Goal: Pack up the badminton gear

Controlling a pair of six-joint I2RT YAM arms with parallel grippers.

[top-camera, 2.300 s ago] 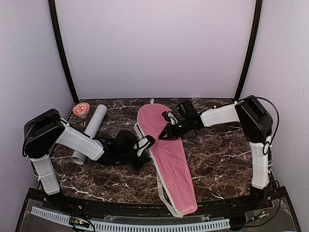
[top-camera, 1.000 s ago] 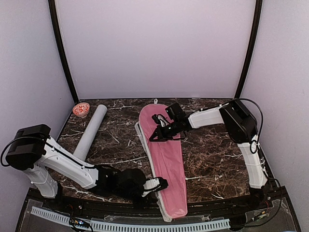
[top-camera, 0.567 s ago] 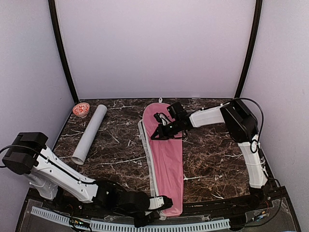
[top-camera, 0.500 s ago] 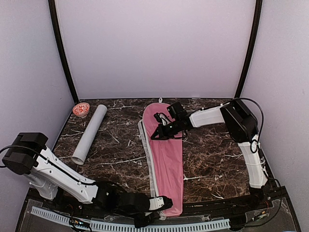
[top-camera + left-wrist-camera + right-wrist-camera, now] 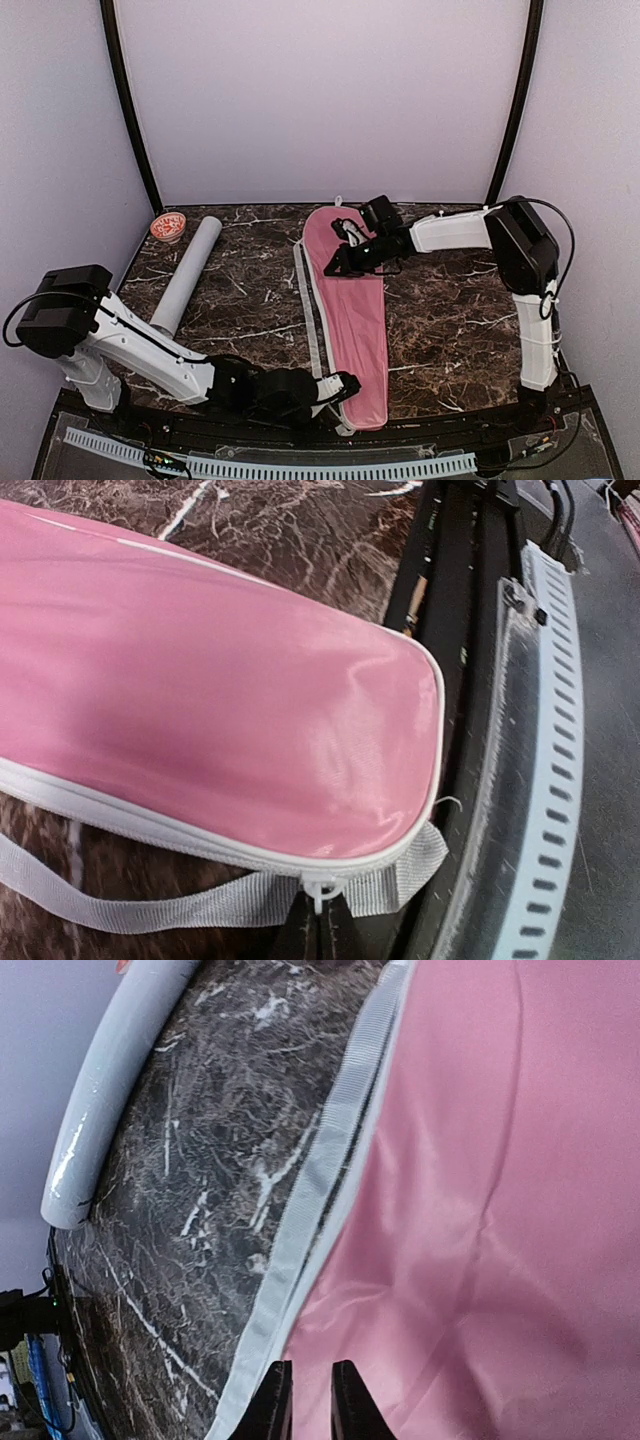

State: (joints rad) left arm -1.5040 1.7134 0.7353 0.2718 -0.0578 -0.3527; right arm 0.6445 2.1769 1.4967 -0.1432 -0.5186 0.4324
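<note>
The pink racket-shaped cover (image 5: pixel 345 310) lies lengthwise on the marble table, wide end far, narrow end near. My left gripper (image 5: pixel 347 384) is at the narrow near end, shut on the white zipper pull (image 5: pixel 322 892) below the cover's edge (image 5: pixel 220 730). My right gripper (image 5: pixel 330 266) hovers over the wide part near its left edge, its jaws a little apart above the pink fabric (image 5: pixel 500 1210) with nothing between them (image 5: pixel 305 1392). The long white tube (image 5: pixel 188 275) lies apart at the left.
A small red-patterned round cap (image 5: pixel 168 227) sits at the far left corner by the tube's end. The cover's white webbing strap (image 5: pixel 150 905) runs along its left side (image 5: pixel 300 1230). The black table edge and perforated white rail (image 5: pixel 540 780) lie just beyond the cover's near end.
My left gripper drew the zipper pull down the cover's left side to its near end. The cover swung right. My right gripper shifted right and its jaws parted slightly.
</note>
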